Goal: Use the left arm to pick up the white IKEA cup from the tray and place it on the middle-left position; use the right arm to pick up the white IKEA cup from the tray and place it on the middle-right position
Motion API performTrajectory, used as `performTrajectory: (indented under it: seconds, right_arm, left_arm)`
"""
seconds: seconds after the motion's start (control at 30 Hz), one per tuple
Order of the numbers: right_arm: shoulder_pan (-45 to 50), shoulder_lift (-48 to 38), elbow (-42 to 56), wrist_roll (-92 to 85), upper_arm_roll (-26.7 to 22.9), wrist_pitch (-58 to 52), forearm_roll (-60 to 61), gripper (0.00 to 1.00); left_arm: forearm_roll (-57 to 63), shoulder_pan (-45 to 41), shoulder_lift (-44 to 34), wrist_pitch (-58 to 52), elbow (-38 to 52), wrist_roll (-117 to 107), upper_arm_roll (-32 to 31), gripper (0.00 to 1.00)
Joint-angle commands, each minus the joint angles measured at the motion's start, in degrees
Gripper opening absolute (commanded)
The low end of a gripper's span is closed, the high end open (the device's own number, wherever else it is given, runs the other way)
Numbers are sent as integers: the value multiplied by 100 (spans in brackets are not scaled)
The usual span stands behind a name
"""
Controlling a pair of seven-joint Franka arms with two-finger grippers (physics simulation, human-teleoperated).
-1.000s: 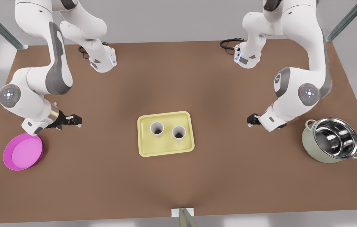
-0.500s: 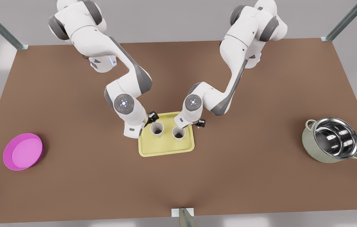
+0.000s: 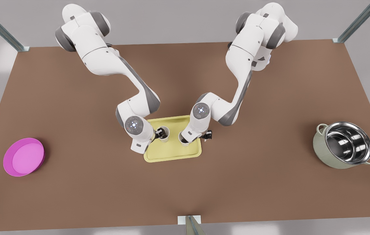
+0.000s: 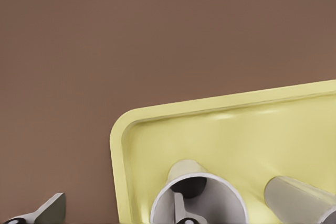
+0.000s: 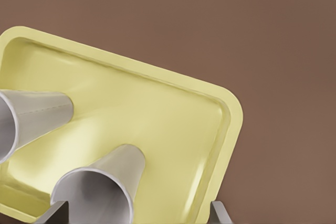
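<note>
A pale yellow tray (image 3: 171, 153) lies at the table's centre with two white cups standing on it. My left gripper (image 3: 158, 133) is low at the cup (image 3: 165, 134) on the front view's left and is open. In the left wrist view one finger (image 4: 181, 211) reaches inside that cup (image 4: 202, 195) and the other (image 4: 47, 211) hangs outside the tray (image 4: 236, 129). My right gripper (image 3: 185, 138) is open over the other cup (image 3: 182, 140), which its hand partly hides. In the right wrist view that cup (image 5: 105, 187) sits between the fingers, near one of them.
A magenta plate (image 3: 24, 156) lies near the table's edge on the front view's left. On the front view's right a green pot (image 3: 345, 145) stands empty. Bare brown tabletop stretches on both sides of the tray.
Both arms swung in from the table's sides to the tray, then came down lower onto the two cups. The cups and tray have not moved.
</note>
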Motion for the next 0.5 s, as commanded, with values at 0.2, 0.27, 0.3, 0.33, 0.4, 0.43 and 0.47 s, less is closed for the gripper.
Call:
performTrajectory:
  seconds: [0.2,0.27,0.3,0.33,0.4,0.43,0.47]
  right_arm:
    - [26,87,-437,365,46,193,50,100]
    - [26,87,-516,357,54,201,50,100]
    - [26,87,-612,357,54,306,50,100]
    - [26,87,-656,357,63,360,50,100]
    - [26,87,-656,357,63,360,50,100]
    - [26,87,-665,357,98,360,50,100]
    - [26,87,-665,365,107,360,50,100]
  left_arm:
    - [-28,-26,280,596,21,-1224,-51,100]
    - [-28,-26,298,605,29,-1232,-51,100]
    - [-37,-26,298,614,29,-1232,-51,100]
    - [-46,-26,298,640,29,-1267,-51,100]
    - [-54,-26,298,649,82,-1434,-139,100]
    - [-54,-26,298,649,82,-1584,-200,98]
    - [-54,-26,298,649,82,-1654,-218,96]
